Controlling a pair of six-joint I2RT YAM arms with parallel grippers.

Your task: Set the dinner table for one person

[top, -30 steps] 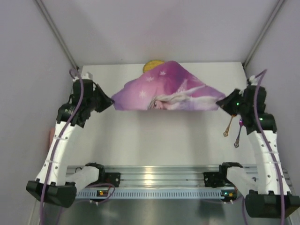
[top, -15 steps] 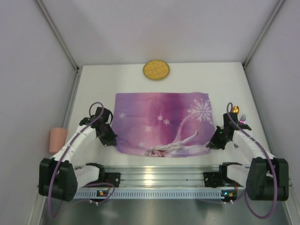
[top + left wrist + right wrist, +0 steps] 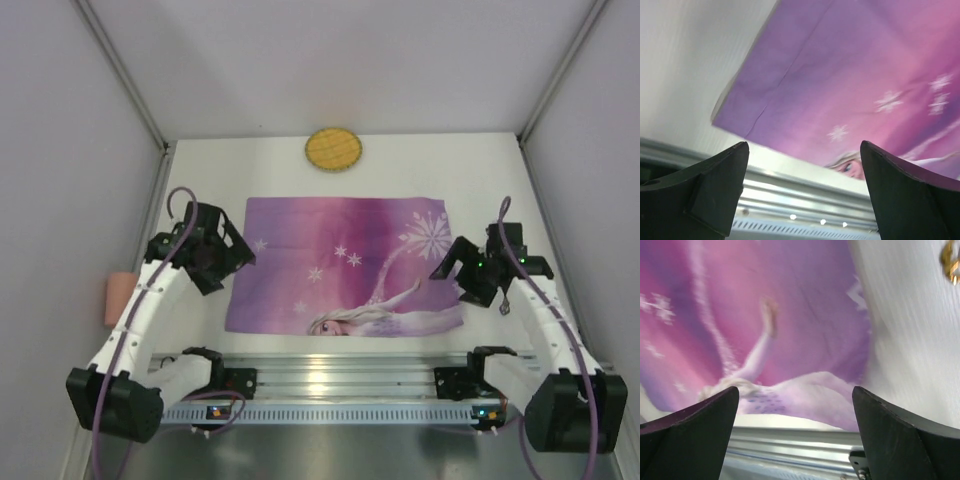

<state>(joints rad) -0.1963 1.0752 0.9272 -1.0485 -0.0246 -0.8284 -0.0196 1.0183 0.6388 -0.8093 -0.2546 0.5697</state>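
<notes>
The purple printed placemat [image 3: 340, 265] lies spread flat on the white dinner table [image 3: 270, 170], its near edge close to the metal rail. My left gripper [image 3: 222, 268] hovers open over the mat's left edge; in the left wrist view the placemat [image 3: 840, 75] lies flat under my open left gripper [image 3: 805, 167], with nothing between the fingers. My right gripper [image 3: 458, 275] hovers open over the mat's right edge; the right wrist view shows the placemat [image 3: 770, 330] below my empty right gripper [image 3: 795, 410].
A round yellow woven coaster [image 3: 333, 149] sits at the table's far edge. Cutlery [image 3: 506, 302] lies right of the mat, mostly hidden by the right arm; a gold piece [image 3: 951, 260] shows in the right wrist view. A pink cup [image 3: 120, 298] stands at far left. The metal rail [image 3: 330, 375] runs along the near edge.
A second ago both grippers held the placemat up by its corners. They drew it toward the near edge, laid it flat, then opened and lifted off it.
</notes>
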